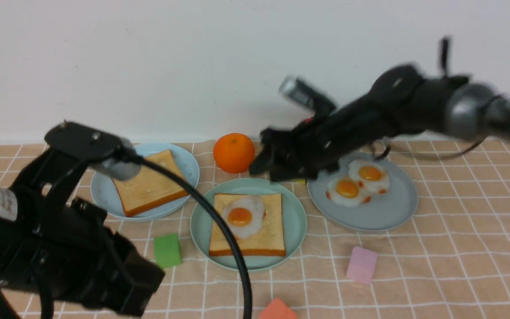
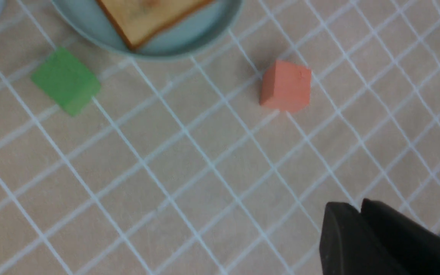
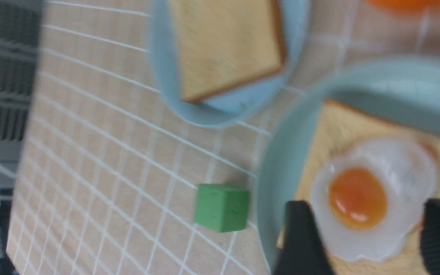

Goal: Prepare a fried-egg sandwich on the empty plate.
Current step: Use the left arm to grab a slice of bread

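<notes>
1. The right gripper [image 3: 371,214] has its two fingers spread wide and pinches nothing. It hovers over the far side of the mint-green plate [image 1: 294,223].
2. Just below these fingers a fried egg [image 1: 242,215] lies flat on a toast slice [image 1: 266,241], and no finger touches it. I judge that the fingers are so wide apart to leave the egg free on the bread.
3. This toast lies in the mint-green plate, where the sandwich belongs. So the sandwich looks half built: bread and egg, but no top.
4. Farther from the gripper, toward the robot's left, a light-blue plate [image 1: 189,165] holds a second toast slice [image 1: 148,184] alone, probably the top piece. On the other side, under the right arm, a grey-blue plate [image 1: 383,212] holds two more eggs [image 1: 359,182], which touch each other.
5. An orange [image 1: 233,152] stands near the gripper on the checked cloth [image 1: 458,248], in no plate.
6. The left gripper [image 2: 358,209] is well apart from the plates, its fingers pressed together on nothing. A red cube [image 2: 285,86] and a green cube [image 2: 66,81] lie ahead of it.
</notes>
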